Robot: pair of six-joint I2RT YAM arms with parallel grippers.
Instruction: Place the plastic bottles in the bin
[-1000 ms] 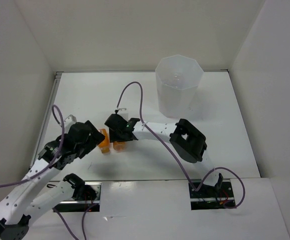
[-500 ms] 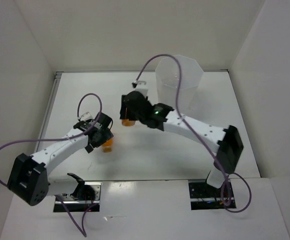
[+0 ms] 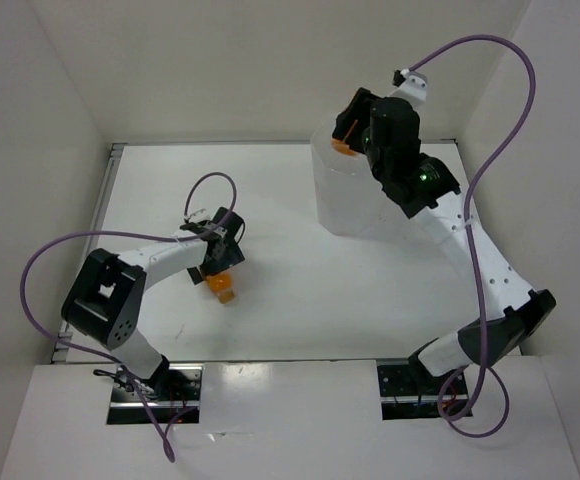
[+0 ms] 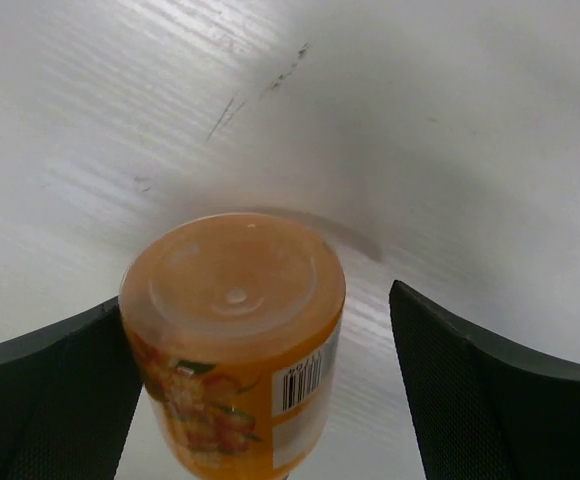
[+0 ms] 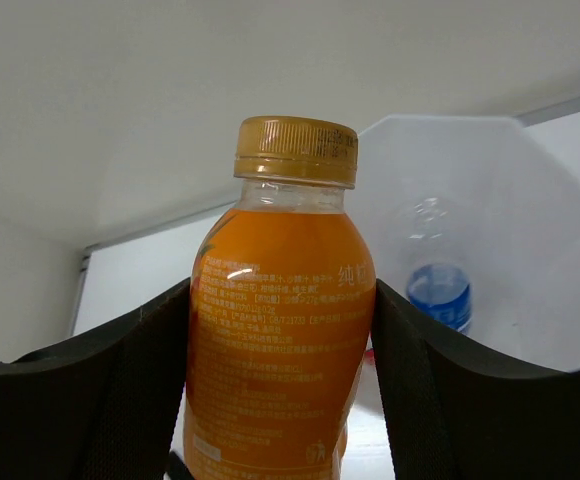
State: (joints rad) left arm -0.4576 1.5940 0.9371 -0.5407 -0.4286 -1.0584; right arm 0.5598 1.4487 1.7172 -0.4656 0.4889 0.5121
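Left pincer (image 4: 258,300) gapes wide, a stubby orange bottle (image 4: 235,340) on the table (image 4: 450,120) between its fingers, walls well apart. Farther back, right pincer (image 5: 282,290) clamps a second orange bottle (image 5: 280,380) above the bin (image 5: 540,220) rim; a blue-label bottle (image 5: 438,295) lies inside.

My left arm (image 3: 155,260) folds sharply at the black elbow close to its base, then sends the white forearm out low towards the right. Its wrist tips down, and my left gripper (image 3: 219,270) points downward with the jaws spread wide. My right arm (image 3: 475,255) bends at the elbow far out to the right and stretches long and high towards the far side. My right gripper (image 3: 343,140) is clamped on a stubby orange plastic bottle (image 5: 280,330), held upright between both black pads (image 5: 120,400).
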